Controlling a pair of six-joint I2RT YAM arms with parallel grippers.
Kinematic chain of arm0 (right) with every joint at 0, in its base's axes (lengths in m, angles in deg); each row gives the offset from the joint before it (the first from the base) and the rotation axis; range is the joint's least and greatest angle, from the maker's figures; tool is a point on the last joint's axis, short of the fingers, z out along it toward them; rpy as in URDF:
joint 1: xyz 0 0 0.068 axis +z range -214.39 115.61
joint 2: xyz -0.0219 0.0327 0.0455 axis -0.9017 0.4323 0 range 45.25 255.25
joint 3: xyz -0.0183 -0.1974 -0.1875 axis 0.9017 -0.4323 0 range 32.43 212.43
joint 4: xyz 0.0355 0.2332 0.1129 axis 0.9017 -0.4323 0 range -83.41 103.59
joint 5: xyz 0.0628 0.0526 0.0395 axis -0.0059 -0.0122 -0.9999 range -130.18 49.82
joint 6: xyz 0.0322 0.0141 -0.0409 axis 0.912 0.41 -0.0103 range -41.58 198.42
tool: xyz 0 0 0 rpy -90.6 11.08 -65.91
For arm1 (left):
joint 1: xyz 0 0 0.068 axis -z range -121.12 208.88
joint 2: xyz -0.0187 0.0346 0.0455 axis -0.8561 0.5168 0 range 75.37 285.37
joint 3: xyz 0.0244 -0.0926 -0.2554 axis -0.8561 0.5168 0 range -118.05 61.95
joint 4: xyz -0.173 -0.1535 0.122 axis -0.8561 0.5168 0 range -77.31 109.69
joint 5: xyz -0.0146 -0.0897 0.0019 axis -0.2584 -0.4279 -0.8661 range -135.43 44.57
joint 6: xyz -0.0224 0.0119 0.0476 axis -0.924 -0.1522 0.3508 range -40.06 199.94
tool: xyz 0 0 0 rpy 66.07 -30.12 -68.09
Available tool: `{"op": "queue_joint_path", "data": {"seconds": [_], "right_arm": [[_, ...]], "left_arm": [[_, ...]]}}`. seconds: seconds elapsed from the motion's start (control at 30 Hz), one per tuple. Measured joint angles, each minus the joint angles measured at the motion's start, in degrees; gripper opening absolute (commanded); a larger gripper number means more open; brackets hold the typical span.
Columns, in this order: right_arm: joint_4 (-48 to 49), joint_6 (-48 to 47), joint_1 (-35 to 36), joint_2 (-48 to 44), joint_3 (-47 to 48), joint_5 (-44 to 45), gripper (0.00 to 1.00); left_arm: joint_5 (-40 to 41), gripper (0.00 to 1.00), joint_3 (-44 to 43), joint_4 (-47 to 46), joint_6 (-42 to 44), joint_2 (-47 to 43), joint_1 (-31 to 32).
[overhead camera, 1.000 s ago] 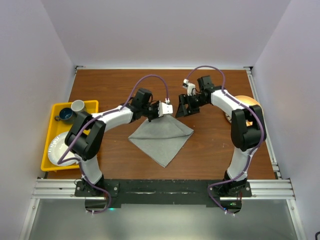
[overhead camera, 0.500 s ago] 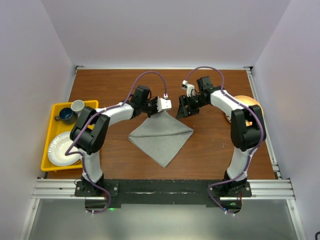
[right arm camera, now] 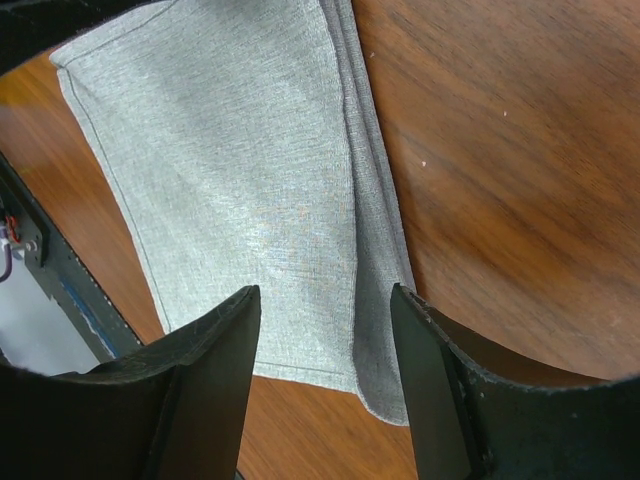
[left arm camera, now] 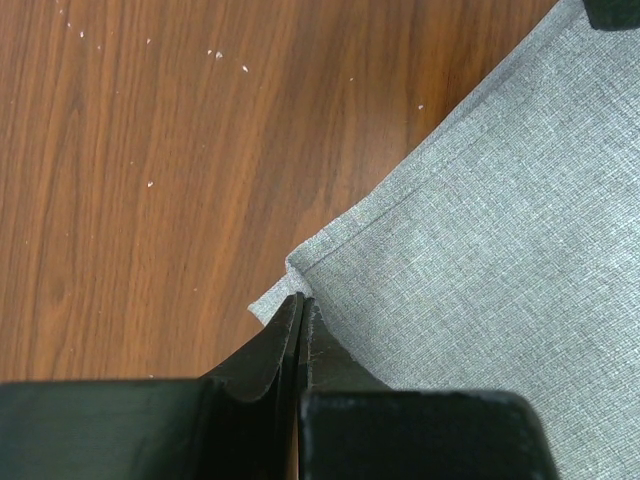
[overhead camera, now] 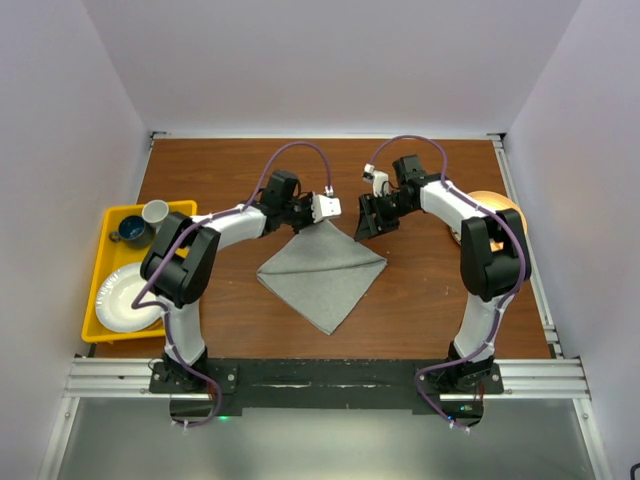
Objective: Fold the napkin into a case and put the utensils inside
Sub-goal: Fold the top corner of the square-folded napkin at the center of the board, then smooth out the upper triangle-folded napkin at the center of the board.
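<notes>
Left claw (overhead camera: 316, 218) meets the far corner of the napkin (overhead camera: 325, 275), which we see from above lying flat mid-table (overhead camera: 430, 290); the right claw (overhead camera: 363, 224) is just beside. Left wrist: jaws pressed together at that corner, and we cannot tell whether cloth is caught. Right wrist: jaws spread over its layered edge.

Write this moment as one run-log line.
phase: folding napkin | left gripper: shut on its corner | right gripper: open over layered edge
</notes>
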Motion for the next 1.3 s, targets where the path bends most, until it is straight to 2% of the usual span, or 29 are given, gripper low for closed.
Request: {"op": "queue_joint_path", "data": {"seconds": [0.2,0.27,0.37,0.4,0.47,0.5,0.6,0.7,0.83,0.9,1.03,1.07,1.13,1.3], "right_arm": [[-0.57,-0.48,0.00,0.00,0.00,0.00,0.57],[-0.79,-0.55,0.00,0.00,0.00,-0.02,0.57],[-1.36,-0.59,0.00,-0.02,0.00,-0.17,0.58],[-1.51,-0.59,0.00,-0.02,0.00,-0.26,0.58],[-2.32,-0.66,0.00,-0.31,0.02,-0.24,0.58],[-2.78,-0.70,0.00,-0.55,0.04,-0.28,0.59],[-4.42,-1.09,-0.04,-2.73,0.15,-0.31,0.59],[-4.55,-1.11,-0.04,-6.34,0.24,-0.74,0.57],[-2.56,0.59,0.02,-10.32,0.39,-3.15,0.57],[-0.46,2.71,0.57,-10.82,0.39,-4.74,0.59],[5.03,8.11,3.10,-10.38,-0.87,-8.33,0.75],[6.38,9.73,4.04,-10.19,-1.46,-9.31,0.80],[9.70,12.85,5.57,-9.97,-3.17,-11.15,0.83],[18.36,21.79,8.98,-7.98,-7.61,-14.73,0.84]], "left_arm": [[0.02,0.00,0.00,0.02,-0.07,0.04,-0.20],[0.31,0.04,0.00,0.02,-0.22,0.09,-0.20],[1.44,0.19,-0.02,0.02,-1.44,0.39,-0.28],[1.73,0.35,-0.22,0.22,-2.19,0.59,-0.46],[1.95,0.49,-1.09,0.92,-3.58,0.90,-1.11],[2.01,0.60,-1.55,1.16,-4.35,0.87,-1.62],[1.81,0.78,-2.56,2.47,-7.45,-0.44,-3.52],[0.33,0.81,-2.71,4.22,-12.46,-4.94,-6.27],[-6.21,0.88,-2.95,5.86,-22.56,-13.77,-11.21],[-10.36,1.00,-1.66,5.35,-29.07,-18.40,-13.51],[-20.09,1.00,9.25,-2.29,-47.36,-25.94,-14.14],[-22.08,1.00,12.20,-4.57,-52.39,-26.14,-13.81],[-25.27,1.00,18.53,-10.49,-62.38,-24.98,-13.20],[-28.15,1.00,30.69,-23.26,-82.16,-19.87,-13.05]]}}
